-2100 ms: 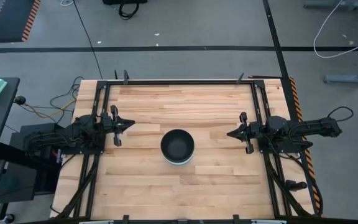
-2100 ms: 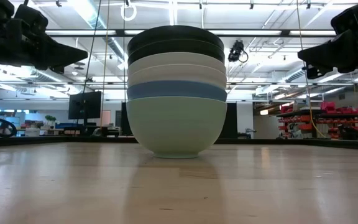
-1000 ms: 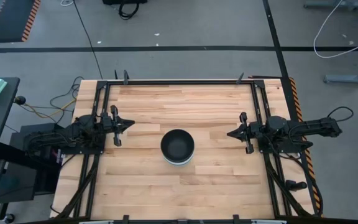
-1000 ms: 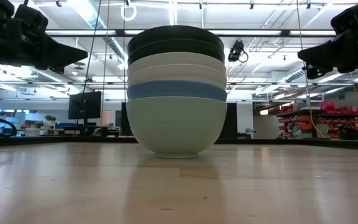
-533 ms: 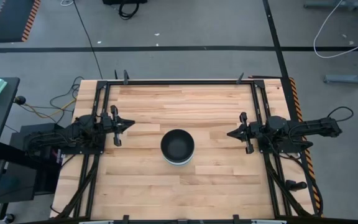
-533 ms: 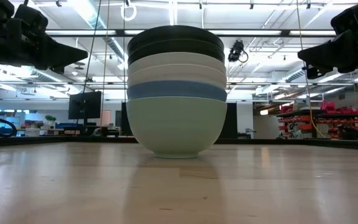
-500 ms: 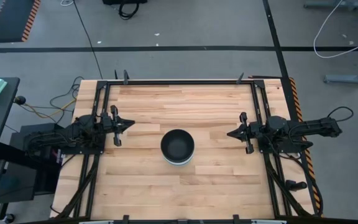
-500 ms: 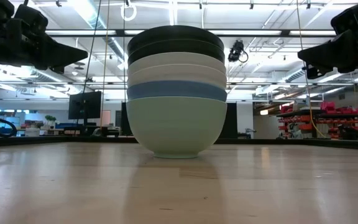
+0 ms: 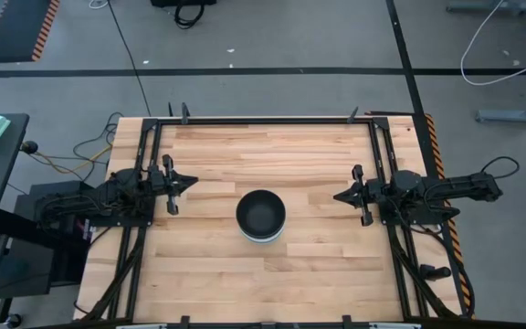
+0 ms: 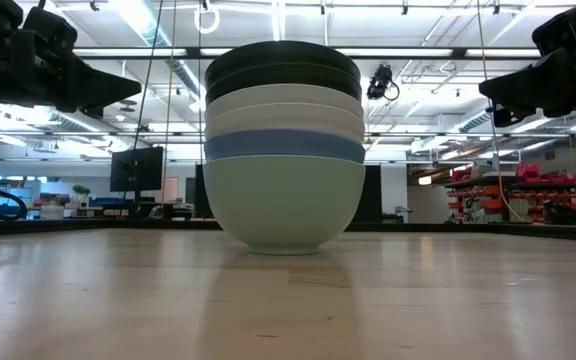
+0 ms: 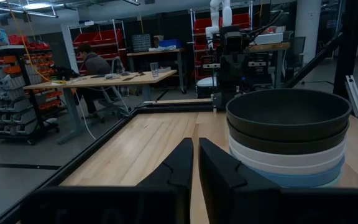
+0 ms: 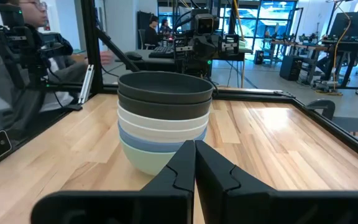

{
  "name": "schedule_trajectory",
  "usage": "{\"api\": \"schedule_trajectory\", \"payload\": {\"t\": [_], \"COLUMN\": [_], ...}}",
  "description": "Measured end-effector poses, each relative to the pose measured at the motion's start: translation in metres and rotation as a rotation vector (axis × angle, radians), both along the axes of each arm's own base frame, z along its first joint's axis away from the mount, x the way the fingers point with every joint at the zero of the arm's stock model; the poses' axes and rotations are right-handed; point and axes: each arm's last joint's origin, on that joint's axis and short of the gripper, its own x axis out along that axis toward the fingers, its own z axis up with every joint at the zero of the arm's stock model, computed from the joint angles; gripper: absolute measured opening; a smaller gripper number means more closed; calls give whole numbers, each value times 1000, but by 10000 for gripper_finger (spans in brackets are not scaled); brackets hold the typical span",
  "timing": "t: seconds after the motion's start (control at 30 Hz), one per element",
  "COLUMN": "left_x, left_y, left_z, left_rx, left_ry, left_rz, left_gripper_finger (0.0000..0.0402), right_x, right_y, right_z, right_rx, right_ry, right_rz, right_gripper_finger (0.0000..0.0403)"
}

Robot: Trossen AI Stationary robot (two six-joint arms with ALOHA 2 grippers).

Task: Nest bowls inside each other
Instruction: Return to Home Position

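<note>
All six bowls (image 9: 261, 217) stand nested in one stack at the table's middle: pale mint green at the bottom (image 10: 284, 205), then blue, two white, two black on top (image 10: 283, 62). The mint bowl's base rests on the wood. My left gripper (image 9: 193, 183) hovers shut near the table's left edge, above the surface, well left of the stack (image 11: 288, 137). My right gripper (image 9: 337, 195) hovers shut near the right edge, equally apart from the stack (image 12: 165, 118). Neither touches anything.
The bare wooden tabletop (image 9: 272, 283) lies around the stack, framed by a black metal rail (image 9: 263, 120). People sit at benches in the room beyond (image 11: 95, 65), off the table.
</note>
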Motion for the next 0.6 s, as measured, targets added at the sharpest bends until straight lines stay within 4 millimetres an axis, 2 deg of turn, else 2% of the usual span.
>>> {"api": "schedule_trajectory", "payload": {"t": [0.6], "left_x": [0], "left_y": [0], "left_z": [0], "left_rx": [0], "left_ry": [0], "left_rz": [0], "left_gripper_finger": [26], "right_x": [0], "right_y": [0], "right_z": [0], "right_rx": [0], "right_ry": [0], "right_rz": [0], "right_gripper_finger": [17]}}
